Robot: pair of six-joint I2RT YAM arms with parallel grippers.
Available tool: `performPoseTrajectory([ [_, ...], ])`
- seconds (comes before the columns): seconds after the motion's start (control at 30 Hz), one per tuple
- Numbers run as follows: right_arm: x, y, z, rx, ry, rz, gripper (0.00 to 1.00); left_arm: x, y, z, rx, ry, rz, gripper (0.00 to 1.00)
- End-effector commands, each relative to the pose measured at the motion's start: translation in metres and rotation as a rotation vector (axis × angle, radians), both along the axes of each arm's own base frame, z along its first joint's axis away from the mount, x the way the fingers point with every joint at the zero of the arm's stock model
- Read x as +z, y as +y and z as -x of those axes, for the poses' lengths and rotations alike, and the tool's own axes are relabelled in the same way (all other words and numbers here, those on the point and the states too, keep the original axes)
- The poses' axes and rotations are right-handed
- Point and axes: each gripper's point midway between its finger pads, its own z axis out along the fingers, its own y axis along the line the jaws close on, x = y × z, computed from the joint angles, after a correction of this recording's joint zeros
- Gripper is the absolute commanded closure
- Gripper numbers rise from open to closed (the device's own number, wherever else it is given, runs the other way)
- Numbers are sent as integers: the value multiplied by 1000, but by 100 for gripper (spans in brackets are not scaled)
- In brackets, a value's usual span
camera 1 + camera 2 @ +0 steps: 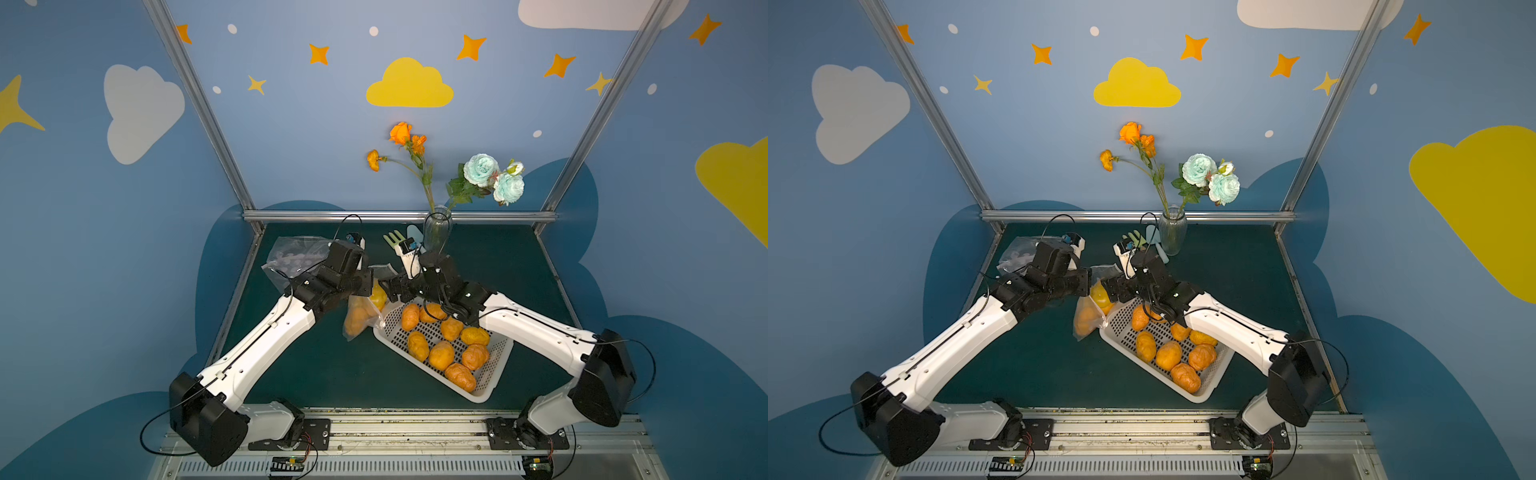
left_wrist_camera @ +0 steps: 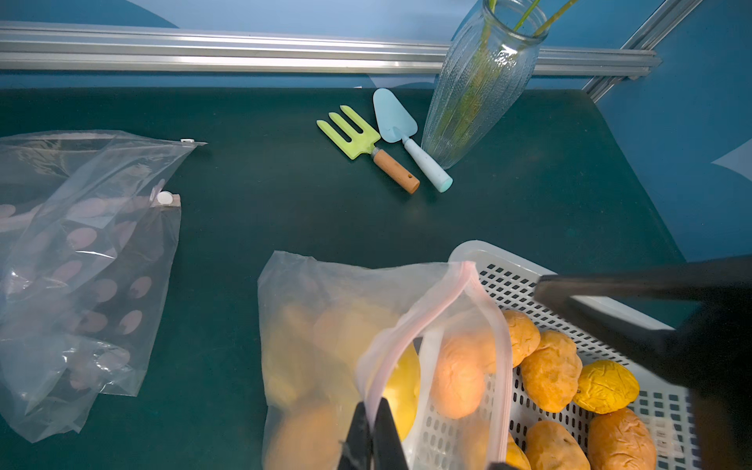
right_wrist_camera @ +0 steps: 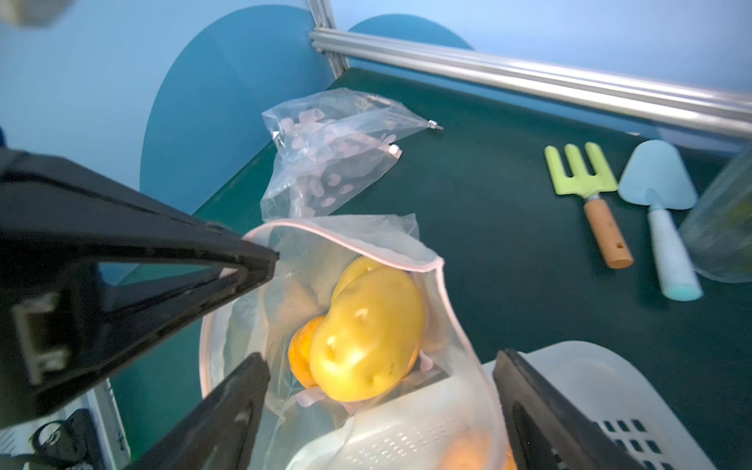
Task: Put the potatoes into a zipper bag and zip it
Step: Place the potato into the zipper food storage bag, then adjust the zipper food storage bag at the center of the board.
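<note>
Black plastic fingers of the left claw [image 2: 371, 407] are clenching on the pink-edged rim of the zipper bag [image 2: 325, 325], pinching the film between them and holding the mouth up. The right claw [image 3: 380, 360] is standing released, its jaws spread wide on either side of the bag mouth and gripping nothing. A yellow potato [image 3: 370, 337] is lying inside the bag just ahead of the right claw's fingertips, resting on an orange one. Whether those fingertips are touching the film cannot be told.

Below the left claw, the zipper bag is holding several potatoes [image 2: 301, 439], their number blurred by the film. The bag mouth is draping over the corner of the white perforated basket [image 2: 512, 285] that is sitting under and behind the right claw. Eight loose potatoes [image 1: 441, 355] are lying in that basket in both top views.

Beyond the left claw, on its outer side, a crumpled clear bag with pink dots [image 2: 81, 264] is lying well apart on the dark green mat [image 2: 244, 203]. Beyond the right claw, a green hand fork [image 2: 354, 136] and a blue trowel [image 2: 392, 118] are lying just beside a glass vase [image 2: 480, 81], near the aluminium back rail [image 2: 203, 49]. Bare mat is separating both claws from these items. The two claws are working just beside each other at the bag mouth.
</note>
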Motion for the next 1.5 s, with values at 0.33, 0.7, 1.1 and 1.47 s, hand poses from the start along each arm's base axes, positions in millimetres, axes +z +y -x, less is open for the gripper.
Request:
performPoseTrajectory([
  [0.33,-69,-26,-8,-179,174,40,35,15,-5,-3,-5,-23,28,97],
  [0.7,-30,15,-28,-44,78,9,100,20,22,4,126,-51,16,97],
  [1.1,17,59,-43,133,-36,5,100,23,55,8,322,-65,88,97],
  [1.47,16,65,-45,169,-52,58,100,3,57,-18,390,56,234,97],
])
